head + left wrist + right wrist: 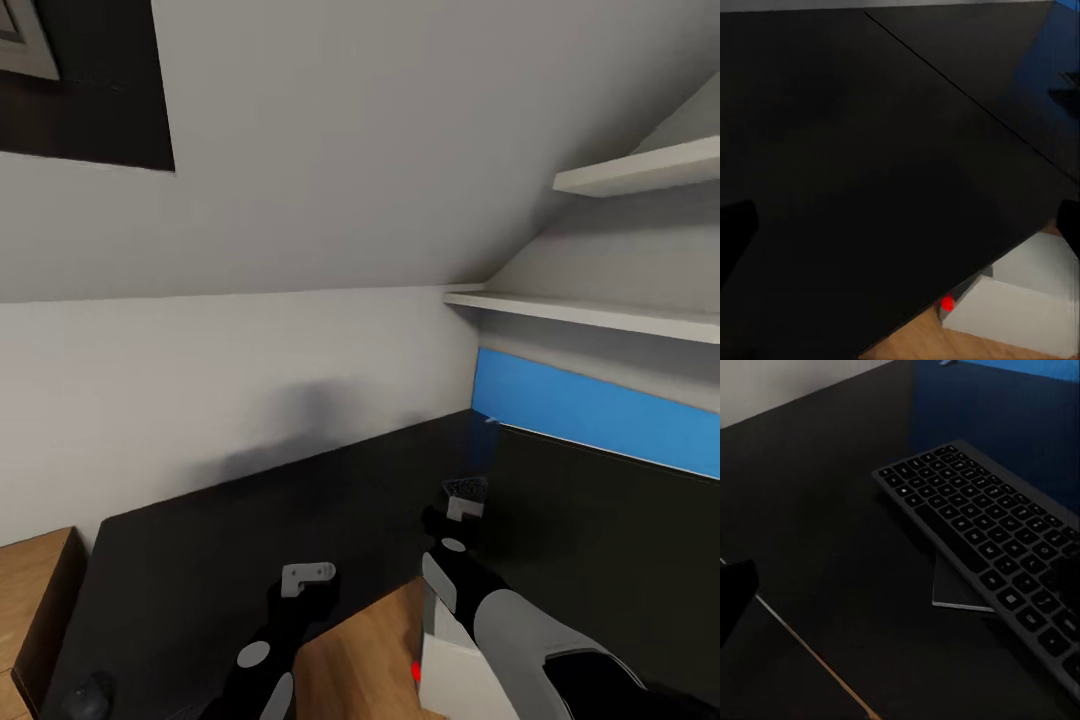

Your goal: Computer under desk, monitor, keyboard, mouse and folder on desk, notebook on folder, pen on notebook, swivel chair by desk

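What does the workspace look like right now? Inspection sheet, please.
Surface: black desk, mostly bare.
Job's things: keyboard on the desk, partly over a thin grey flat item; computer on the floor, partly under the desk edge, red light on.
Clutter: nothing seen.
Grippers: left gripper open, empty, above the desk; right gripper near the keyboard, state unclear.
Cables: nothing seen.
Surroundings: sloped wall, white shelves, wooden floor.
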Robot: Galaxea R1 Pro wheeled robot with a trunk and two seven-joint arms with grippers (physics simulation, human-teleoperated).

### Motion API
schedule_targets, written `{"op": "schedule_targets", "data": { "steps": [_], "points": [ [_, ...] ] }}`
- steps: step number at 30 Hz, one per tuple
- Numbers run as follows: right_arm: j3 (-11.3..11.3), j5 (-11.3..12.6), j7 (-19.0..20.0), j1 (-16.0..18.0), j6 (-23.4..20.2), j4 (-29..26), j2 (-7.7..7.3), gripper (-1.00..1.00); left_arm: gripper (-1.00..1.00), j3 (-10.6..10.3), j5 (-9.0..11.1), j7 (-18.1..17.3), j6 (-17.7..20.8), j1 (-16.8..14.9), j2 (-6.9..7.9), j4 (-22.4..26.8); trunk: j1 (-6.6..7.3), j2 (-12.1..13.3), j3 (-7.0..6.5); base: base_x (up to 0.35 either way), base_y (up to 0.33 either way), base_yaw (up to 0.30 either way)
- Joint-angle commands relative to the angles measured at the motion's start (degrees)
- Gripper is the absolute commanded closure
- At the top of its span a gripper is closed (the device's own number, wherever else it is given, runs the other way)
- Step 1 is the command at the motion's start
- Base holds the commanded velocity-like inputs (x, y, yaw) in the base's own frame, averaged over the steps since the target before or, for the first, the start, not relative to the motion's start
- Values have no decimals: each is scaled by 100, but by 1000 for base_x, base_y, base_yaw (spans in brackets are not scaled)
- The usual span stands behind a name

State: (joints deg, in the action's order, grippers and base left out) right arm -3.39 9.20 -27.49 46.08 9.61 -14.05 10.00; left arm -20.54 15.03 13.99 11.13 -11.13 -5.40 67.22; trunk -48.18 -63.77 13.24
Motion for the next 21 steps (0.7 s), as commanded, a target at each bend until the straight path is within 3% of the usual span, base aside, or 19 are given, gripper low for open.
{"op": "schedule_targets", "data": {
  "steps": [1, 21],
  "points": [
    [-21, 64, -20, 6, 41, 8, 0, -100, -100, -12, 53, 44, 21, -4, 3, 11, -1, -5, 2, 0, -10, -197],
    [-20, 64, -11, 6, 41, 8, 0, -100, -100, -12, 53, 42, 21, -4, 3, 11, -1, -5, -103, 0, -1, -173]
  ]
}}
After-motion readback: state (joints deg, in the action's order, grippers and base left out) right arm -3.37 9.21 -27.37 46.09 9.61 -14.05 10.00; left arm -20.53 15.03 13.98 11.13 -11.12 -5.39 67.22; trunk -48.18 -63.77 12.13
